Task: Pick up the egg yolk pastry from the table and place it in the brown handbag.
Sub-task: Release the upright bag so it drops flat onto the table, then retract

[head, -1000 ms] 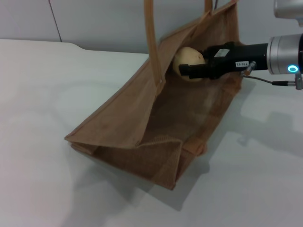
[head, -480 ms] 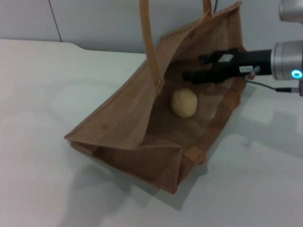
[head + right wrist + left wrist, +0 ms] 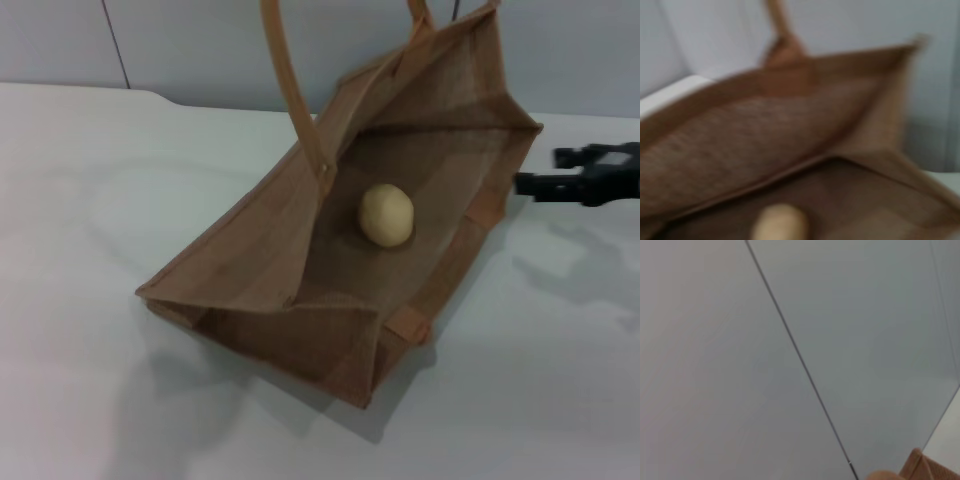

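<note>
Now the egg yolk pastry (image 3: 386, 214) lies inside the brown handbag (image 3: 250, 260), which rests tilted on the table (image 3: 80, 200) w/ mouth open for access. Right gripper (image 3: 560, 172) is spread, empty, just outside.

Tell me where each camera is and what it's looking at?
Head view: high on the robot, looking down at the table, the brown handbag with the egg yolk pastry inside; only the open right hand shows.
Left wrist view: faces a grey wall, catching just a corner of the handbag; no hand shows.
Right wrist view: looks into the handbag at the pastry; no hand shows.
Head and right wrist share the pastry.
</note>
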You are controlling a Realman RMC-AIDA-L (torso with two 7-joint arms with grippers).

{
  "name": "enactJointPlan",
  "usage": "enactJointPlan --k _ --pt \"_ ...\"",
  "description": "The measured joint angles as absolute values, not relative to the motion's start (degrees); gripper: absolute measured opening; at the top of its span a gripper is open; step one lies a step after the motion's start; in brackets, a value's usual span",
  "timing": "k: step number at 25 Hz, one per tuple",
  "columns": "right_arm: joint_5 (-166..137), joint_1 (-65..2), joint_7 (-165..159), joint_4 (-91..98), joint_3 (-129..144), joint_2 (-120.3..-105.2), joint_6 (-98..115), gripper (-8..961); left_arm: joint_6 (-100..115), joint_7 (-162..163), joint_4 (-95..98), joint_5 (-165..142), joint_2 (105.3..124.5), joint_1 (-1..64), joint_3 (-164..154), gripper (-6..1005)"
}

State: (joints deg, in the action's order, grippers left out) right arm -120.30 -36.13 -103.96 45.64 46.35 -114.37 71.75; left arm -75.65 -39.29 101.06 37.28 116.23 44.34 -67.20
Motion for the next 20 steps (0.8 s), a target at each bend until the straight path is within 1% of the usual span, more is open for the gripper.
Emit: enactJointPlan --k 3,9,14,18,20 --pt "-120.35 -34.24 -103.59 47.42 42.72 -114.17 71.36 876 -75.25 -39.32 101.00 37.33 116.25 43.91 -66.96 186" --pt "-120.45 -33.62 -101.08 47.09 37.14 -114.09 70.40 876 -73.14 -39.33 100.64 39.14 116.28 42.70 -66.57 188" --pt "-121.41 -34.83 -100.89 45.61 37.55 -114.47 67.55 877 -71.87 -39.31 100.30 39.57 116.35 42.56 -67.10 190" --pt "-121.69 -36.59 -99.65 42.96 37.56 -114.54 66.54 877 -70.62 -39.93 97.48 47.52 116.35 42.51 -66.10 191" --pt "-121.45 -37.44 -98.59 41.99 37.33 -114.75 66.20 875 -70.37 -42.00 95.95 53.31 116.32 42.25 -64.52 281"
